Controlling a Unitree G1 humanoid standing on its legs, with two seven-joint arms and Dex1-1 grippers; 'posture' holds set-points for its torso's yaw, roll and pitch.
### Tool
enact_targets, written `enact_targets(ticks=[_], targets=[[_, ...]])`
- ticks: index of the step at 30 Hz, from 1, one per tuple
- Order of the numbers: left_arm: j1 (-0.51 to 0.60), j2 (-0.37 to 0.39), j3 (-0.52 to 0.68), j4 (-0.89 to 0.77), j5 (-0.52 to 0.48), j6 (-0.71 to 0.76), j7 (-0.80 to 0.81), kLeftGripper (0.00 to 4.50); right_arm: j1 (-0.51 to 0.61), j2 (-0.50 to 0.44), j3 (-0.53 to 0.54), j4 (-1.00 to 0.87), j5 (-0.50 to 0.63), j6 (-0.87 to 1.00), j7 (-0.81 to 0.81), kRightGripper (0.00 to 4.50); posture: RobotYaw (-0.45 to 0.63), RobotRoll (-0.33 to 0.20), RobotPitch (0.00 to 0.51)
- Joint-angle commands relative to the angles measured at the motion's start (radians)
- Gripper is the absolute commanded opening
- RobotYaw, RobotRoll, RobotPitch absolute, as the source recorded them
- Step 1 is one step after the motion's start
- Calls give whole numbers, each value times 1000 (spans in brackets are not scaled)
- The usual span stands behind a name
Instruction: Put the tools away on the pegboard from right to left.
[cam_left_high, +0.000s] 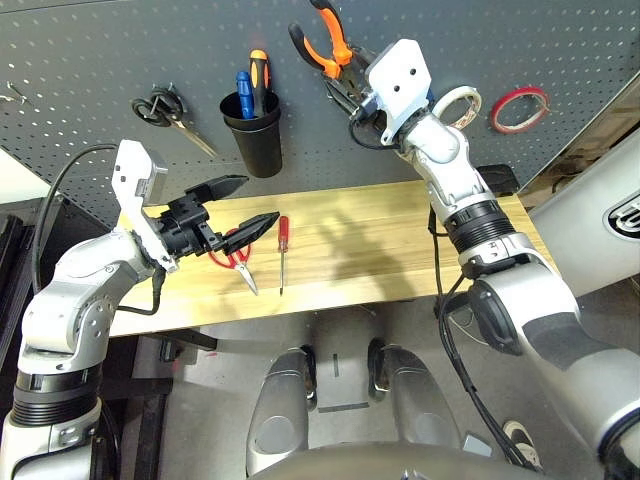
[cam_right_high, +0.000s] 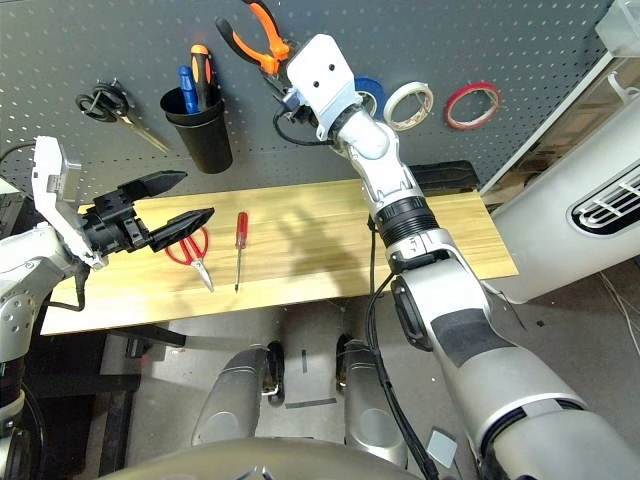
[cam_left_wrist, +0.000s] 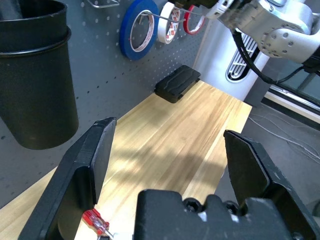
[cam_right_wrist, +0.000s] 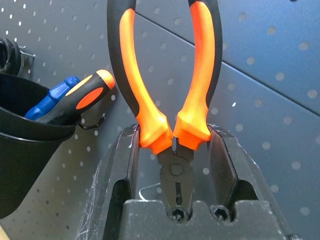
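My right gripper (cam_right_wrist: 172, 137) is raised against the pegboard (cam_left_high: 100, 60) and shut on the orange-and-black-handled pliers (cam_right_wrist: 170, 100), gripping them near the joint with the handles pointing up (cam_left_high: 325, 40). The thin red tape ring (cam_left_high: 519, 108) hangs at the board's far right. On the wooden table lie the red-handled scissors (cam_left_high: 232, 262) and, just right of them, the slim red-handled screwdriver (cam_left_high: 283, 245). My left gripper (cam_left_high: 260, 200) hovers open well above the scissors, nothing between its fingers (cam_left_wrist: 95, 160).
A black cup (cam_left_high: 253, 130) with a blue and an orange-black handle hangs left of the pliers. Black-handled scissors (cam_left_high: 165, 110) hang further left. White tape (cam_left_high: 460, 105) and blue tape (cam_left_wrist: 139, 30) hang beside the red ring. A black block (cam_left_wrist: 177, 82) sits at the table's back right.
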Motion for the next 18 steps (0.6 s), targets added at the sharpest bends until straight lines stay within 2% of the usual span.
enact_targets(ticks=[1,18], targets=[[19,0,-6,-26,-12,12,0,4500,-25,4,6,24,-10,-43,-14,2109,66,0,137],[65,10,11,-60,-26,23,6,4500,-101,-4,-16,158,-24,-100,-55,2109,83,0,158]])
